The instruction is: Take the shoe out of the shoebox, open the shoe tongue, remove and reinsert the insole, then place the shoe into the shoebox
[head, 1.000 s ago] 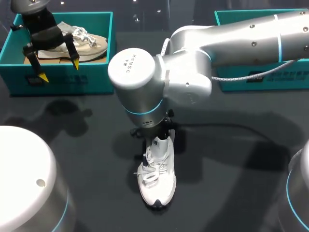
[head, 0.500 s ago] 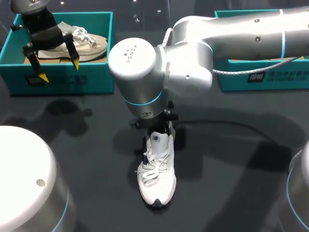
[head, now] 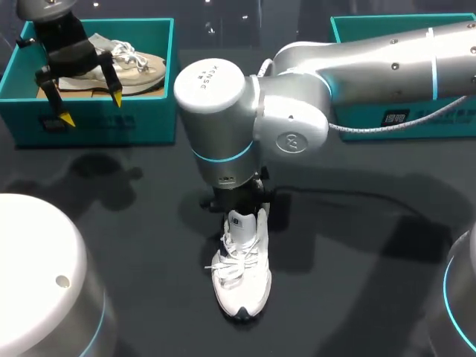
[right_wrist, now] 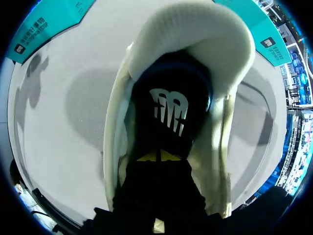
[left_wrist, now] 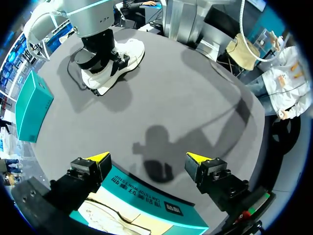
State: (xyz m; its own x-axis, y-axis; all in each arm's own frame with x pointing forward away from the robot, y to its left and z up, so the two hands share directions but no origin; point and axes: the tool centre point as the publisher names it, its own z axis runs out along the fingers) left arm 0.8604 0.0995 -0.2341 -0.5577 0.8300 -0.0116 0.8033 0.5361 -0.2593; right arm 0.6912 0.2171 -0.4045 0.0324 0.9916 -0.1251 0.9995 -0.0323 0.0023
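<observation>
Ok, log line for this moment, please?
left gripper: open, above teal shoebox holding beige shoe | right gripper: inside opening of white lace-up sneaker | sneaker: upright on black table

No print reads cleanly. Dark lettering on the front wall of the shoebox point(head: 111, 126), tabletop's far left corner, is too small to make out. Same on the second box point(head: 431, 128), far right edge. White logo on the insole point(right_wrist: 168, 110). The shoe point(head: 242, 282) has a tongue label point(head: 239, 222) with a small dark mark.
</observation>
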